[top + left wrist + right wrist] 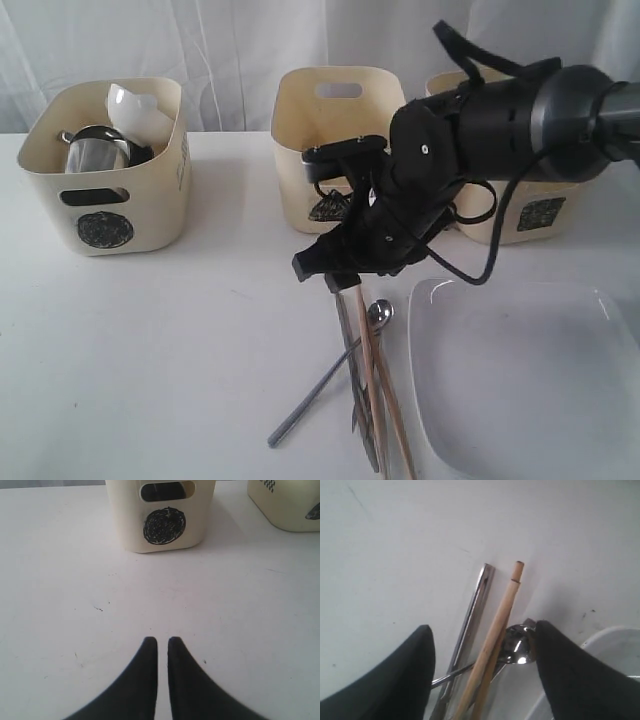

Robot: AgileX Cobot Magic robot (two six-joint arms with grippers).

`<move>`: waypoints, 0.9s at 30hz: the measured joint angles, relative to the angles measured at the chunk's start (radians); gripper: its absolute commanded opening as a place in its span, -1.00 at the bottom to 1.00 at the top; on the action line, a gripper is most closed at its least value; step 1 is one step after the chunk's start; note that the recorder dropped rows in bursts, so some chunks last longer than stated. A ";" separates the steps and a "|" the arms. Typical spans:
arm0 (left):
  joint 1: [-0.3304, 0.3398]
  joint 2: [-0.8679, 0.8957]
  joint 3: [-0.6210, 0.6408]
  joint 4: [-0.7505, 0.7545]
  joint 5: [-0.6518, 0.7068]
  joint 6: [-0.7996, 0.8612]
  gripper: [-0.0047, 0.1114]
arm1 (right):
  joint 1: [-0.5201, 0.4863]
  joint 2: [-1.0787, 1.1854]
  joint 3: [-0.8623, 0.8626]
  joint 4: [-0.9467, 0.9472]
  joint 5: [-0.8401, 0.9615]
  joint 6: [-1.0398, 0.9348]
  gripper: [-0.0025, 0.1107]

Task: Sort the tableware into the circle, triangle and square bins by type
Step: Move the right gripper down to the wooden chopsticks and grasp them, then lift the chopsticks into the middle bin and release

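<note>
A pile of cutlery lies at the table's front middle. It holds wooden chopsticks (388, 405) (502, 607), a metal spoon (380, 313) (518, 646) and a flat steel handle (476, 602) of a knife or fork under them. My right gripper (345, 282) (484, 626) hangs open just over the pile's far end, its fingers straddling the chopsticks and the spoon's bowl. Right of the pile lies the large white square plate (520, 385) (612, 642). A steel mug (92, 155) and a small white bowl (135, 105) sit in the circle bin (150, 210) (200, 515). My left gripper (162, 641) is shut on nothing above bare table.
The triangle bin (295, 185) stands behind my right arm and the square bin (575, 215) at the back right. The black right arm (500, 125) reaches across in front of both. White curtains hang behind the table.
</note>
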 measured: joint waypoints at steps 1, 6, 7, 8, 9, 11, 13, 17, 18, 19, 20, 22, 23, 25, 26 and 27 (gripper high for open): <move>0.000 0.000 0.000 0.000 0.000 0.000 -0.67 | 0.000 0.011 -0.005 -0.018 0.000 0.020 0.02; 0.000 0.000 0.000 0.000 0.000 0.000 -0.67 | 0.000 0.046 -0.015 -0.047 -0.007 0.058 0.02; 0.000 0.000 0.000 0.000 0.000 0.000 -0.67 | 0.000 0.063 -0.019 -0.049 -0.014 0.060 0.02; 0.000 0.000 0.000 0.000 0.000 0.000 -0.67 | 0.000 0.068 -0.019 -0.049 -0.014 0.060 0.02; 0.000 0.000 0.000 0.000 0.000 0.000 -0.67 | 0.000 0.086 -0.019 -0.051 -0.025 0.060 0.02; 0.000 0.000 0.000 0.000 0.000 0.000 -0.67 | 0.000 0.106 -0.019 -0.051 -0.048 0.060 0.02; 0.000 0.000 0.000 0.000 0.000 0.000 -0.67 | 0.000 0.122 -0.019 -0.051 -0.063 0.060 0.02; 0.000 0.000 0.000 0.000 0.000 0.000 -0.67 | 0.000 0.157 -0.021 -0.051 -0.083 0.060 -0.12; 0.000 0.000 0.000 0.000 0.000 0.000 -0.67 | 0.000 0.166 -0.021 -0.051 -0.083 0.060 -0.16; 0.000 0.000 0.000 0.000 0.000 0.000 -0.67 | 0.000 0.173 -0.021 -0.051 -0.083 0.060 -0.23; 0.000 0.000 0.000 0.000 0.000 0.000 -0.67 | 0.000 0.180 -0.021 -0.051 -0.083 0.060 -0.32; 0.000 0.000 0.000 0.000 0.000 0.000 -0.67 | 0.000 0.183 -0.021 -0.053 -0.083 0.060 -0.56; 0.000 0.000 0.000 0.000 0.000 0.000 -0.67 | 0.000 0.183 -0.021 -0.053 -0.085 0.060 -0.70; 0.000 0.000 0.000 0.000 0.000 0.000 -0.67 | 0.000 0.183 -0.021 -0.053 -0.085 0.060 -0.86; 0.000 0.000 0.000 0.000 0.000 0.000 -0.67 | 0.000 0.183 -0.021 -0.053 -0.085 0.060 -0.91; 0.000 0.000 0.000 0.000 0.000 0.000 -0.67 | 0.000 0.183 -0.021 -0.053 -0.087 0.060 -0.96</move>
